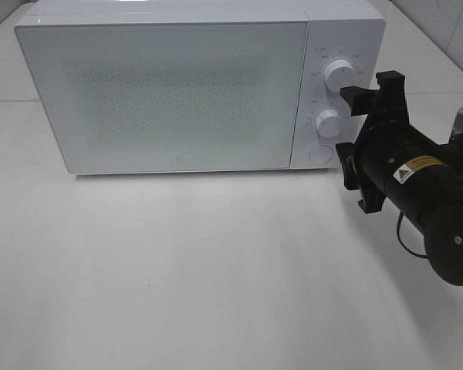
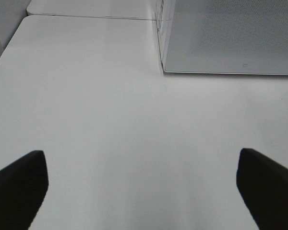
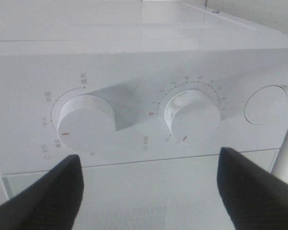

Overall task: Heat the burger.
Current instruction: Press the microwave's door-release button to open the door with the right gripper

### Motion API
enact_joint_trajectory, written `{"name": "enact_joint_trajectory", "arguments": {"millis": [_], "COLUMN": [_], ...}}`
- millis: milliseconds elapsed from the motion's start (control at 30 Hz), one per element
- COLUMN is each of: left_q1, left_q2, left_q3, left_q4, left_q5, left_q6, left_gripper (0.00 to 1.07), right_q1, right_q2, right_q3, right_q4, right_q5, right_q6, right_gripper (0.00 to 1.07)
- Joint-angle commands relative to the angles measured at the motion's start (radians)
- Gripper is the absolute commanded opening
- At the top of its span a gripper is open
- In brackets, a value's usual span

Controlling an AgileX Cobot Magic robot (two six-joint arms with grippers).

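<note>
The right claw [image 1: 355, 129] is hovering, spread and empty, by the lower dial [image 1: 329, 122] at frame right, likely lining up to twist it. The burger isn't showing; the microwave [image 1: 170, 92] door is sitting shut.

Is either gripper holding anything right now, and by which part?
Nothing is held. The right gripper stands open facing the microwave dials, clasping neither; the left gripper is open over the table.
</note>
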Motion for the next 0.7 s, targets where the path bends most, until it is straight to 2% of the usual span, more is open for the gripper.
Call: {"name": "enact_joint_trajectory", "arguments": {"millis": [33, 233, 467, 700], "left_q1": [0.003, 0.003, 0.003, 0.003], "left_q2": [-0.003, -0.003, -0.003, -0.003], "left_q3": [0.001, 0.001, 0.001, 0.001], "left_q4": [-0.002, -0.002, -0.002, -0.002], "left_q5": [-0.014, -0.014, -0.014, -0.014], "left_q6": [0.000, 0.000, 0.000, 0.000], "left_gripper": [1.00, 1.00, 1.00, 1.00], "right_q1": [-0.003, -0.003, -0.003, -0.006], "right_q2": [-0.074, -0.250, -0.394, -0.539], "right_q3": [0.041, 0.054, 0.054, 0.026], "right_q4": [-0.041, -0.106, -0.105, -0.096], "right_q5": [-0.112, 0.122, 0.276, 0.537], "right_q6": [-0.049, -0.261, -0.502, -0.791], "right_gripper": [0.70, 0.70, 0.70, 0.70]}}
